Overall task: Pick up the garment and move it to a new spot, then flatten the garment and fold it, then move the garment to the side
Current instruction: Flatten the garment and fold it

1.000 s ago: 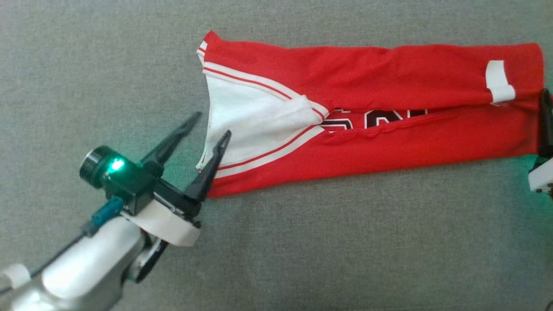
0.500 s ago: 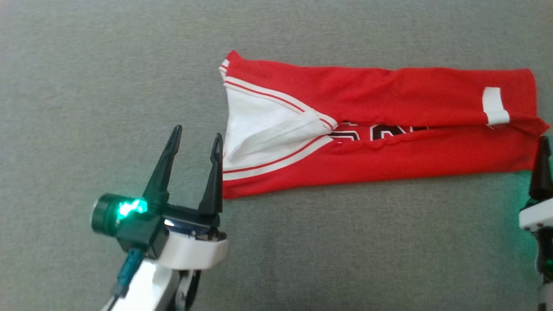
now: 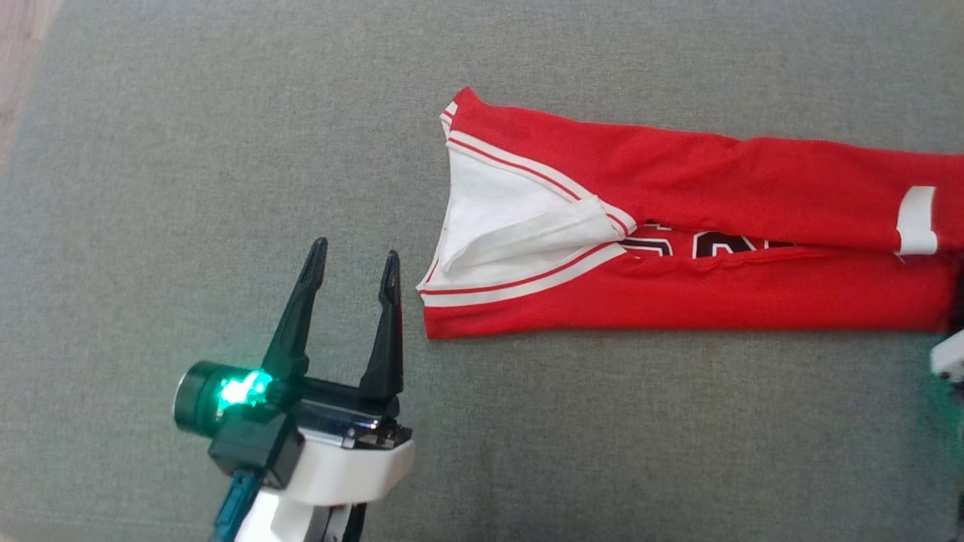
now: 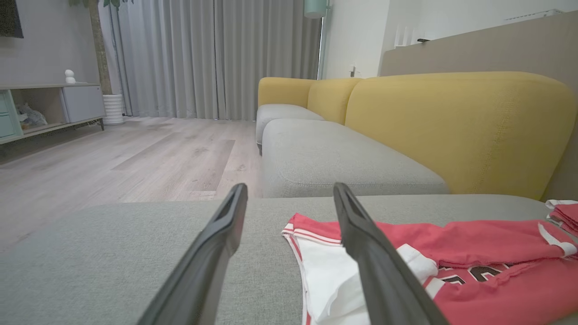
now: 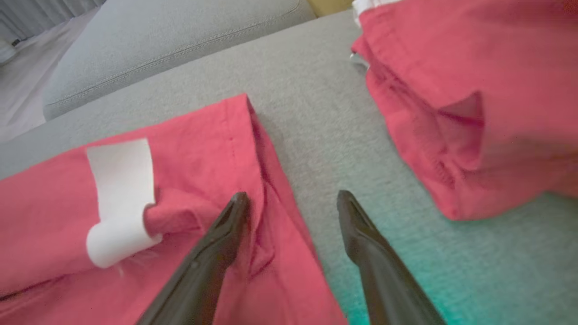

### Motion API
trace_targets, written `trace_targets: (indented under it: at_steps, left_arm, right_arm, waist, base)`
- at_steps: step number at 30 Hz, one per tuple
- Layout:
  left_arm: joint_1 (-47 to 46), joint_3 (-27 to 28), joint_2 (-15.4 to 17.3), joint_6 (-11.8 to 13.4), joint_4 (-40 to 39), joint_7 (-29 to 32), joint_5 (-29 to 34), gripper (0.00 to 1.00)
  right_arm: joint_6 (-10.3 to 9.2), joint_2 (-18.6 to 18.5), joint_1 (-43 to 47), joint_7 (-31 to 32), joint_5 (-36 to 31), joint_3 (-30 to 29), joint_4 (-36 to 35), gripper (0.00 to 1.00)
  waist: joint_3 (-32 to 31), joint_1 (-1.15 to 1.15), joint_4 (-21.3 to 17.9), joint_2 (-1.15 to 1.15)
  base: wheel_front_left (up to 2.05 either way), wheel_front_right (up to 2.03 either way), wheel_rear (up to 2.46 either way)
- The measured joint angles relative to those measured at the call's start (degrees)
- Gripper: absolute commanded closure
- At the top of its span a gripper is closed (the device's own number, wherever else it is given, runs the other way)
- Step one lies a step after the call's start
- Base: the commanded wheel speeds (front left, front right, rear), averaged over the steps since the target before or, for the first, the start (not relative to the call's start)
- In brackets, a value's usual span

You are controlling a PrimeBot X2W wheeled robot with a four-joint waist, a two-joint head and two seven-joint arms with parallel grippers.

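The garment (image 3: 678,301) was seen folded into a long band across the frame's centre and right on the grey cushion (image 3: 151,150), with the left gripper (image 3: 355,252) and right gripper (image 5: 291,196) set spread and empty at its ends, probably for a crosswise fold

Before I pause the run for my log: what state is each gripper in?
Left gripper: open, holding nothing, beside the garment.
Right gripper: open, holding nothing, at the garment's other end.

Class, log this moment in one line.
garment: red jersey folded lengthwise on grey cushion | left end effector: open, beside collar | right end effector: open, at hem
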Motion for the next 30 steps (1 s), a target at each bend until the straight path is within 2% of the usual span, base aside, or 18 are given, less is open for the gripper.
trace_targets:
  at_steps: [2, 3, 5, 7, 8, 9, 16, 22, 26, 30]
  left_arm:
    - [0.85, 1.09, -0.63, -0.87, -0.24, 0.0, 0.75, 0.0]
    - [1.21, 1.35, -0.86, -1.32, -0.24, 0.0, 1.07, 0.0]
    - [1.85, 1.98, -1.38, -2.03, -0.24, 0.0, 1.71, 0.0]
    - [2.09, 2.64, -1.87, -2.81, -0.24, 0.0, 2.24, 0.0]
    - [2.09, 2.92, -1.99, -2.9, -0.24, 0.0, 2.43, 0.0]
    - [2.1, 3.19, -2.09, -3.33, -0.24, 0.0, 2.67, 0.0]
    - [2.87, 5.41, -2.72, -4.38, -0.24, 0.0, 3.87, 0.0]
    - [3.74, 6.79, -2.94, -4.92, -0.21, 0.0, 4.21, 0.0]
    - [4.19, 7.45, -3.12, -5.44, -0.09, 0.0, 4.78, 0.0]
    - [4.27, 7.75, -3.25, -5.91, 0.33, 0.0, 5.3, 0.0]
  right_arm:
    - [0.0, 0.51, 0.25, 1.26, 1.45, 0.71, 0.19, 0.0]
    - [0.0, 0.56, 0.31, 1.87, 2.11, 1.04, 0.22, 0.1]
    - [0.0, 0.63, 0.36, 2.97, 3.18, 1.01, 0.22, 0.45]
    - [0.0, 0.66, 0.64, 3.88, 3.27, 0.93, 0.21, 0.65]
    - [0.0, 0.77, 0.8, 3.9, 3.28, 0.8, 0.19, 0.88]
    - [0.0, 0.88, 1.03, 4.04, 3.28, 0.62, 0.19, 1.0]
    - [0.0, 1.33, 1.44, 3.89, 4.17, 0.47, -1.44, 1.0]
    - [0.0, -0.01, 1.46, 3.57, 4.16, -0.45, -4.35, 1.0]
    - [0.0, -2.48, 1.33, 4.78, 4.19, -0.93, -8.89, 1.0]
    - [0.0, -2.67, 1.14, 6.15, 6.06, 1.25, -15.41, 1.0]
  waist:
    - [-0.18, 0.0, -0.03, 0.0]
    - [-0.29, 0.0, -0.04, 0.0]
    - [-0.55, 0.0, -0.08, 0.0]
    - [-0.87, 0.0, -0.13, 0.0]
    - [-1.03, 0.0, -0.2, 0.0]
    - [-1.15, 0.0, -0.28, 0.0]
    - [-1.6, 0.0, -1.67, 0.0]
    - [-2.01, 0.0, -3.39, 0.0]
    - [-2.67, 0.0, -4.92, 0.0]
    - [-3.62, 0.0, -5.84, 0.0]
  base:
    - [0.0, 0.0, 0.0]
    - [0.0, 0.0, 0.0]
    - [0.0, 0.0, 0.0]
    - [0.0, 0.0, 0.0]
    - [0.0, 0.0, 0.0]
    - [0.0, 0.0, 0.0]
    - [0.0, 0.0, 0.0]
    - [0.0, 0.0, 0.0]
    - [0.0, 0.0, 0.0]
    - [0.0, 0.0, 0.0]
